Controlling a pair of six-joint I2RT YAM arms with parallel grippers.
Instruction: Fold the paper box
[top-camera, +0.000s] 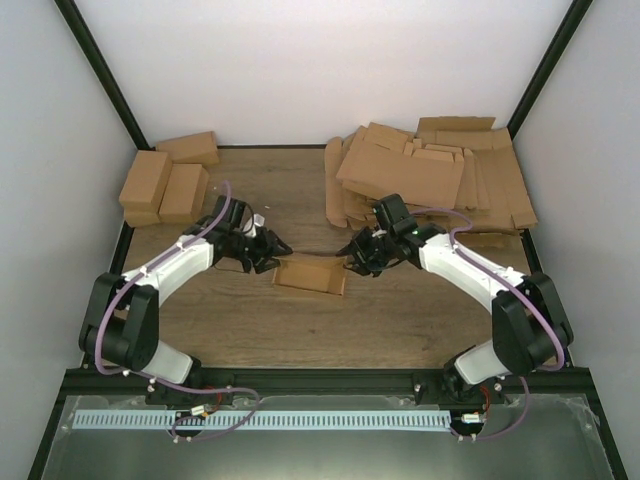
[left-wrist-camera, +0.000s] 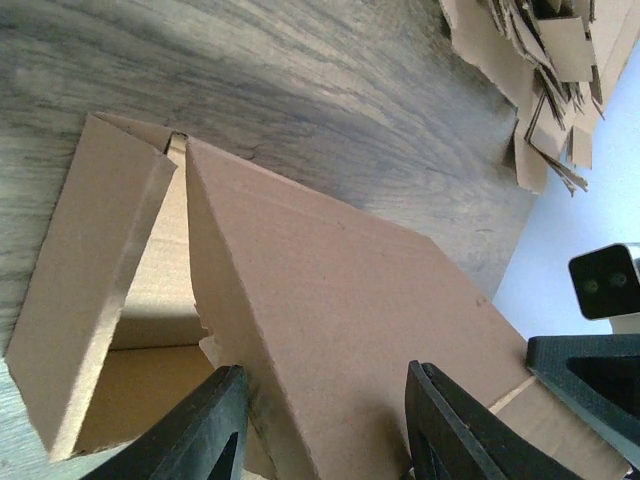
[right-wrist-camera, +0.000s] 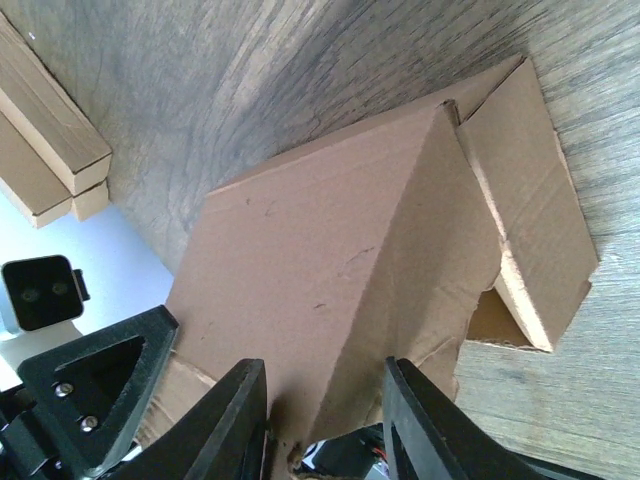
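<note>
The paper box (top-camera: 310, 277) lies partly formed mid-table, a brown cardboard piece with an open hollow and loose flaps. My left gripper (top-camera: 274, 251) is at its left end and my right gripper (top-camera: 356, 256) at its right end. In the left wrist view a raised panel of the box (left-wrist-camera: 330, 290) fills the gap of the left gripper (left-wrist-camera: 324, 368), with one fold edge against a finger. In the right wrist view the box's folded ridge (right-wrist-camera: 300, 260) sits between the fingers of the right gripper (right-wrist-camera: 323, 362), and an end flap (right-wrist-camera: 530, 210) stands raised at an angle.
A big heap of flat cardboard sheets (top-camera: 430, 175) fills the back right corner. Several small finished cartons (top-camera: 165, 180) are stacked at the back left. Black frame posts (top-camera: 100, 75) and white walls close off the table's sides and back.
</note>
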